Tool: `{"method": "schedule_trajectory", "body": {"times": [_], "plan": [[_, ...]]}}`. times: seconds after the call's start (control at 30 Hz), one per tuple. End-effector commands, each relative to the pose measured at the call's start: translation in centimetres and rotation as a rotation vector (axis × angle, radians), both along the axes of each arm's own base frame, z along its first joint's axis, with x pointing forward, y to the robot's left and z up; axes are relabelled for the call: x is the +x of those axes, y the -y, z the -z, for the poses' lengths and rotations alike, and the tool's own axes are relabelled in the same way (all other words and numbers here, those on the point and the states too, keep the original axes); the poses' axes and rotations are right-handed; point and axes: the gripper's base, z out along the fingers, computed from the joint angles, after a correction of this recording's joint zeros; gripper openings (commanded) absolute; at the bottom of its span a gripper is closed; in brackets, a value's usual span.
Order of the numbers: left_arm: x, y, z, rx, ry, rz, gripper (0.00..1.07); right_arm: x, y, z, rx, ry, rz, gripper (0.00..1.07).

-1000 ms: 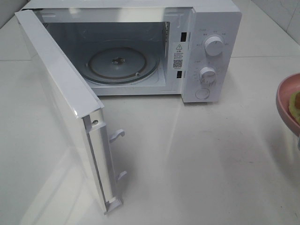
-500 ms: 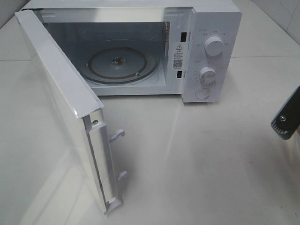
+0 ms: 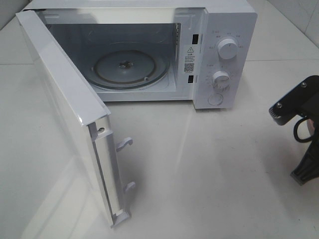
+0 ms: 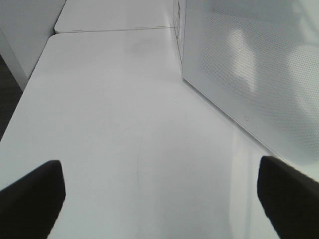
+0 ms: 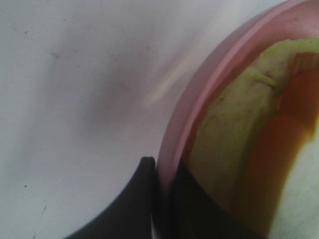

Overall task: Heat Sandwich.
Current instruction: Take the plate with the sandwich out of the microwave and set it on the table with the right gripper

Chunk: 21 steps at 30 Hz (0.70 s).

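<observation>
Sandwich point(image 5: 249, 149) sits on the pink plate point(image 5: 199, 99), and you can see it only through the right wrist camera: green lettuce and an orange layer show close up, pressed near the plate's rim. Your right gripper point(image 5: 162, 199) is clamped on that rim, one dark finger outside the plate and one inside, beside the lettuce. In the high view the right arm point(image 3: 299, 124) shows at the right edge, over the white counter point(image 3: 209, 164); the sandwich and most of the plate are hidden from you there.

Your left gripper point(image 4: 159, 199) has its jaws spread wide with nothing between them; both dark fingertips point(image 4: 32, 199) hover above the bare counter, close to the outer face of the microwave door point(image 4: 249, 74).

You have the white microwave point(image 3: 219, 50) at the back of the counter with its door point(image 3: 70, 114) swung open toward the left. The glass turntable point(image 3: 130, 67) lies bare inside the cavity. Two dials point(image 3: 227, 49) sit on the panel to the right of the opening.
</observation>
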Motion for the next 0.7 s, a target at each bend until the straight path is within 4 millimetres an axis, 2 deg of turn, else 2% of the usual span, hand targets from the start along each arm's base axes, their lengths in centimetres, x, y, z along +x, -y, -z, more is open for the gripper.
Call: {"method": "schedule_trajectory", "body": {"times": [0.03, 0.2, 0.37, 0.5, 0.7], "plan": [[-0.4, 0.1, 0.0, -0.014, 0.034, -0.001, 1.00, 1.6, 0.8, -0.6, -0.023, 0.034, 0.053, 0.00], [-0.4, 0.1, 0.0, -0.014, 0.034, -0.001, 1.00, 3.3, 2.1, -0.4, -0.028, 0.027, 0.135, 0.00], [-0.4, 0.1, 0.0, -0.014, 0.034, -0.001, 1.00, 4.1, 2.9, 0.0, -0.029, 0.017, 0.188, 0.00], [-0.4, 0.1, 0.0, -0.014, 0.034, -0.001, 1.00, 5.3, 3.6, 0.9, -0.001, 0.020, 0.240, 0.00], [-0.4, 0.1, 0.0, -0.014, 0.034, -0.001, 1.00, 6.0, 4.0, 2.0, 0.029, 0.036, 0.296, 0.00]]}}
